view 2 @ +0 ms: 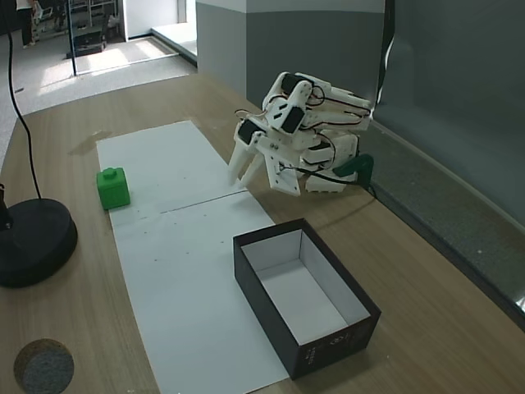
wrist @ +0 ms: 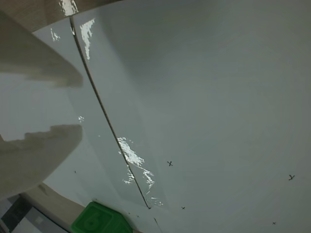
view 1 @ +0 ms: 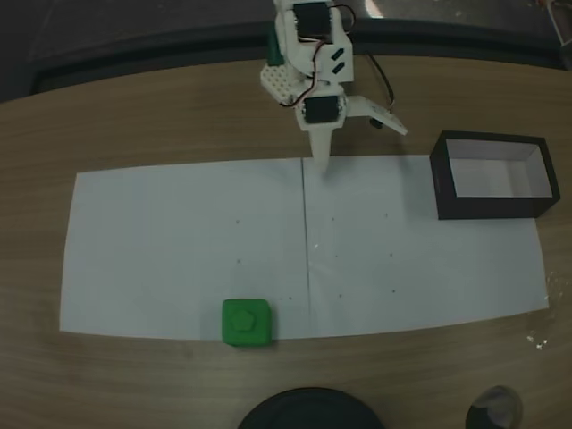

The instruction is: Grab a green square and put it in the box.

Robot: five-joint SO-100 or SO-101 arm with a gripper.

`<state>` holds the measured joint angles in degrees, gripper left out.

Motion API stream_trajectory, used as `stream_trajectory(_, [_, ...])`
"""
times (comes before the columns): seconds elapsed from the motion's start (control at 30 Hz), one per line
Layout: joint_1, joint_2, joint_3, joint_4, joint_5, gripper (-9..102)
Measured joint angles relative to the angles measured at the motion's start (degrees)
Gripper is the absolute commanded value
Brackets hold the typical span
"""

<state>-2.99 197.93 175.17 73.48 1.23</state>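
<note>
the reach toward the block is judged to be the step in hand, with nothing grasped and nothing placed yet. the hand point(view 1: 344, 147) is seen at the far edge of the white paper sheet point(view 1: 179, 250), folded low near the arm's base, its fingers spread wide with nothing between them; in the wrist view the two pale fingers point(wrist: 43, 145) are seen parted against the sheet, with bare paper in the gap.

the green square point(view 1: 245, 322) lies well apart from the hand, across the sheet at its opposite edge, and a little to the left of the hand in the fixed view from above. in the wrist view it is caught only as a green corner point(wrist: 99, 221) at the bottom of the frame, ahead of the fingertips. the box point(view 1: 493, 174) stands on the tabletop point(view 1: 134, 116) off to the right of the hand in that same fixed view, nearer to the hand than the block is, open side up and with nothing seen in it.

the next move is judged to call for a long extension across the sheet, with the fingers kept apart and lined up over the block before being lowered around it.

the green square is seen as a bright green block with rounded corners and a raised shape on its top face, sitting flat and upright.
</note>
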Motion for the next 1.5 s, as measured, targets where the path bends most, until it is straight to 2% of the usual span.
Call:
stream_trajectory(0.8, [0.09,0.00,0.00,-0.26,0.00,5])
stream_trajectory(1.27, [1.32,0.00,1.41,-36.47,-0.62,6])
stream_trajectory(1.33, [2.81,-0.35,-0.97,-39.02,-0.62,9])
stream_trajectory(1.5, [10.81,-3.87,-7.03,-39.99,-0.62,25])
